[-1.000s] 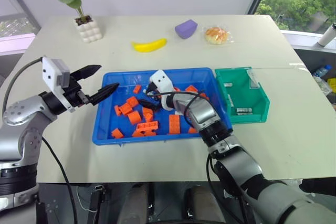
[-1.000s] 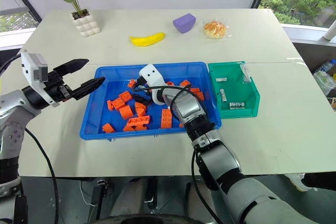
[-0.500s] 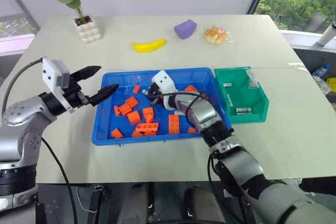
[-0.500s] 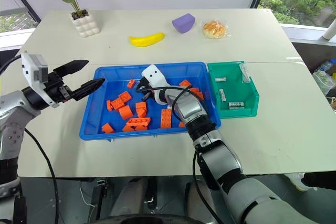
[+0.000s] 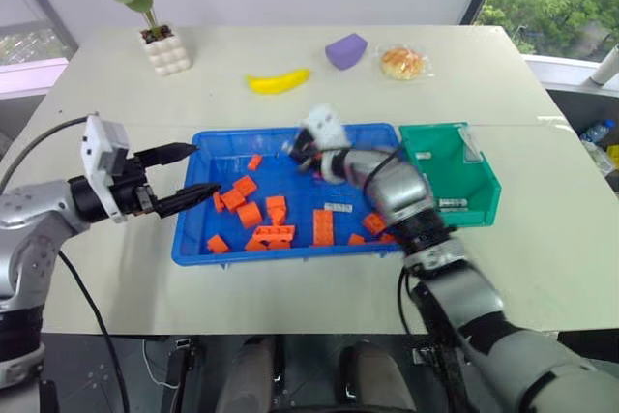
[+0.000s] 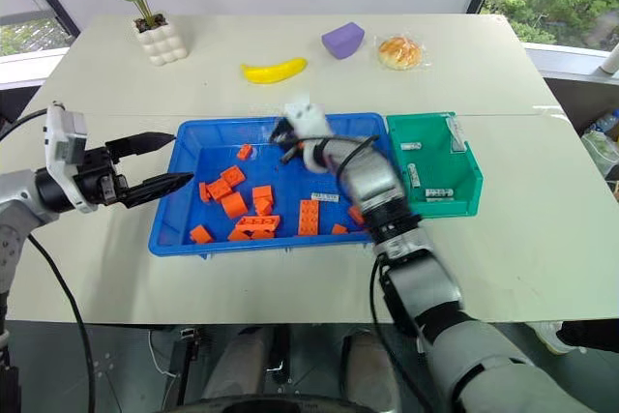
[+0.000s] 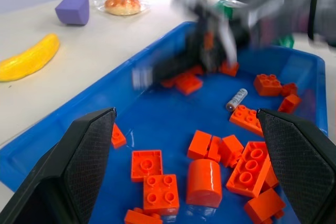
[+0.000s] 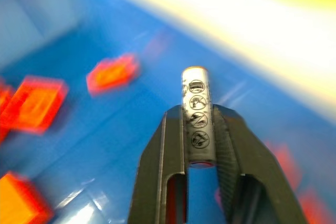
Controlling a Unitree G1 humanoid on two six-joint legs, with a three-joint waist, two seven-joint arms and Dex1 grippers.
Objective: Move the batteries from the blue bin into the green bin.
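My right gripper (image 8: 198,109) is shut on a silver battery (image 8: 196,116), which stands out past the fingertips. It hangs, blurred, above the far part of the blue bin (image 5: 280,256) near its back rim, as the head views show the right gripper (image 5: 302,147). Another battery (image 5: 338,208) lies on the bin floor among orange bricks (image 5: 275,220); the left wrist view shows that battery (image 7: 237,98) too. The green bin (image 5: 455,176) stands against the blue bin's right end and holds a few batteries (image 6: 437,192). My left gripper (image 5: 203,169) is open and holds nothing, level at the blue bin's left rim.
A yellow banana (image 5: 279,82), a purple block (image 5: 345,49), a wrapped bun (image 5: 400,63) and a potted plant (image 5: 162,52) lie on the table behind the bins. The table's edge runs close in front of the blue bin.
My right gripper shut on a battery in the blue bin, then rose and swung right toward the back rim. The left gripper has hardly moved.
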